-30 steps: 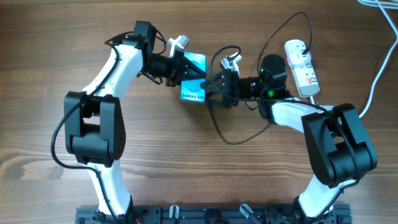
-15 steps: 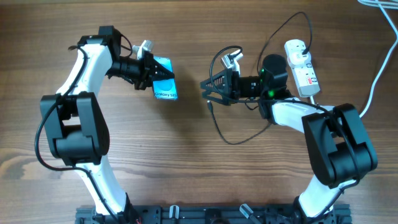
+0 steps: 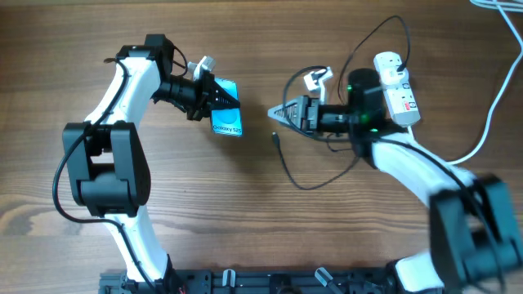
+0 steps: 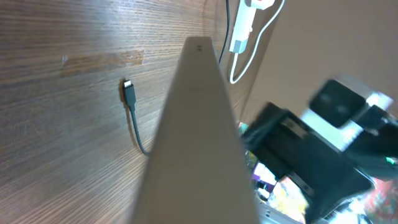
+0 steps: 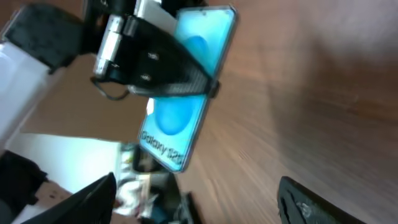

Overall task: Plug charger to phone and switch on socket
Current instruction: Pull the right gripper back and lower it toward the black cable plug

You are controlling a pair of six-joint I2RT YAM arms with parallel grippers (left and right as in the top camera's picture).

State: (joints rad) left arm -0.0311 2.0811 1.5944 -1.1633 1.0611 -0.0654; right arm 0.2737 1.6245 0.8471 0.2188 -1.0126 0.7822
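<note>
Left gripper (image 3: 219, 100) clamped the teal-screened rectangular phone (image 3: 228, 122); right gripper (image 3: 276, 114), we noted, gaped empty; thin black charger cable (image 4: 128, 93) crossed open wooden table (image 3: 245, 220).

Surface (image 3: 245, 237): brown wood-grain boards, the grain running left to right, filling the overhead view.
Grain marks: a darker swirl at the lower left of the overhead view (image 3: 33, 216); a darker streak at the upper left of the left wrist view (image 4: 102, 59).
Rail (image 3: 245, 282): black bar with small clips along the bottom edge of the overhead view.
Backdrop (image 4: 323, 43): plain tan area past the surface's edge, upper right of the left wrist view; wall or floor, unclear.
Clutter (image 4: 289, 196): blurred colourful bits, lower right of the left wrist view; unidentifiable.
</note>
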